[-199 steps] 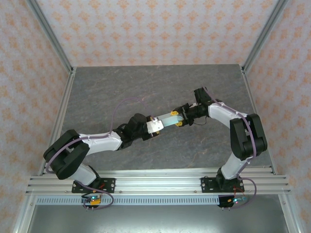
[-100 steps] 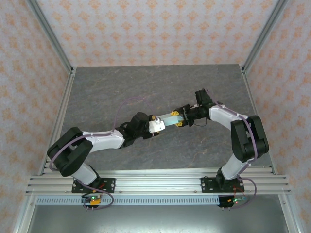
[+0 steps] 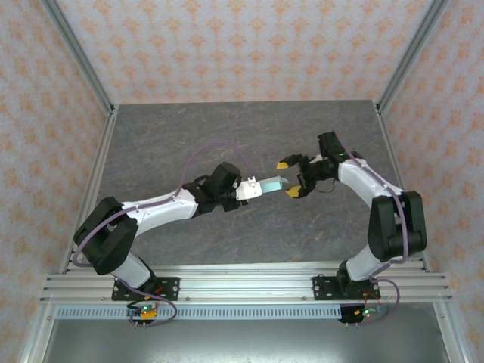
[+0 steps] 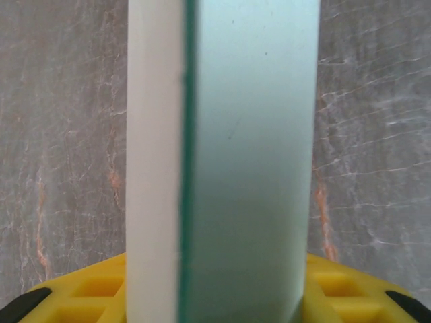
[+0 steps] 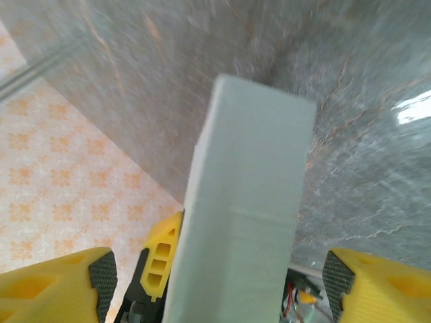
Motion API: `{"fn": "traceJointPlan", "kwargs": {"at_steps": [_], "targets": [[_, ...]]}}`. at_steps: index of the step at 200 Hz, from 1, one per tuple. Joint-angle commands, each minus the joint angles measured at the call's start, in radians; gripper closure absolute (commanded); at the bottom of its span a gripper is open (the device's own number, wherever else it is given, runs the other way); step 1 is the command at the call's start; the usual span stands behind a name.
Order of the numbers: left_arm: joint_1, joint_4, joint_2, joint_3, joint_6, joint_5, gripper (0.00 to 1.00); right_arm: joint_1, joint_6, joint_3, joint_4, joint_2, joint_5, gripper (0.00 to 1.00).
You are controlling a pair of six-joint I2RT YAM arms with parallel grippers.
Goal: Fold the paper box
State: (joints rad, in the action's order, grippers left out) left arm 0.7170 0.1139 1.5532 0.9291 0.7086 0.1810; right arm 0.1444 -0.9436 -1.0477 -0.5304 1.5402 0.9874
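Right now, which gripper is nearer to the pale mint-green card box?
Left. The left gripper is clamped on one end of the pale mint-green card box. The right gripper stands open at the other end, its fingers straddling the box with a gap on each side.

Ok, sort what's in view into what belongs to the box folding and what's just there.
Belongs to the job:
- paper box, held off the table
- left pincer, shut on one end of it
- right pincer, open at the other end

Just there:
- grey table
- patterned walls
- metal frame rails
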Motion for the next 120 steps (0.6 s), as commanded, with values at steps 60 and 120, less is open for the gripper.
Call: {"fn": "traceJointPlan", "kwargs": {"at_steps": [60,120], "targets": [[-0.109,0.6,0.193,0.343,0.098,0.207,0.57,-0.003,0.837,0.205,0.095,-0.381,-0.371,0.22],[-0.165,0.652,0.246,0.433,0.165,0.284,0.55,0.228,1.321,0.193,0.19,-0.333,-0.486,0.42]]}}
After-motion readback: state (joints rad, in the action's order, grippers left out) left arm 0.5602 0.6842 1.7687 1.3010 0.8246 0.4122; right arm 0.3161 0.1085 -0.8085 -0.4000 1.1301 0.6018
